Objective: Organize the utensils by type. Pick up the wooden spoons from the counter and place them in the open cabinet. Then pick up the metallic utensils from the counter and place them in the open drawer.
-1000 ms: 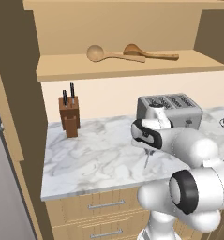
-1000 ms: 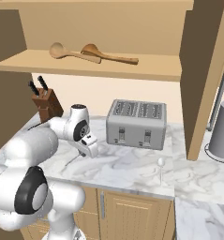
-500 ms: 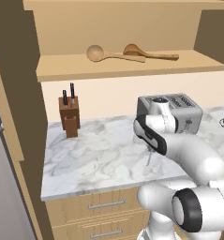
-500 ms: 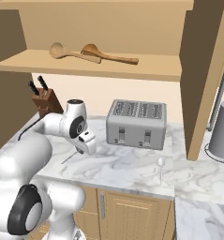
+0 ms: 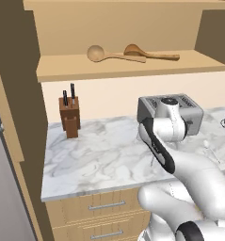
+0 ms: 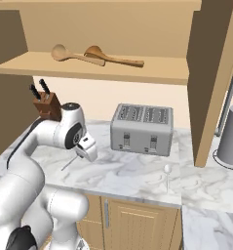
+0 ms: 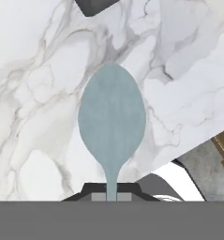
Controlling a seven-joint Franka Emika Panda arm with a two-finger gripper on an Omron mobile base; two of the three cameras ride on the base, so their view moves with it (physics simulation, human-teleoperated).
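Pincer [image 6: 84, 149] clamps the thin bluish metal spoon [image 7: 112, 123] by its handle, bowl pointing straight ahead, left of the silver toaster [image 6: 142, 129].

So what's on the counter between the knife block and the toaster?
Just bare marble counter. In the right base view, the gripper hangs over that stretch between knife block and toaster, holding the bluish metal spoon.
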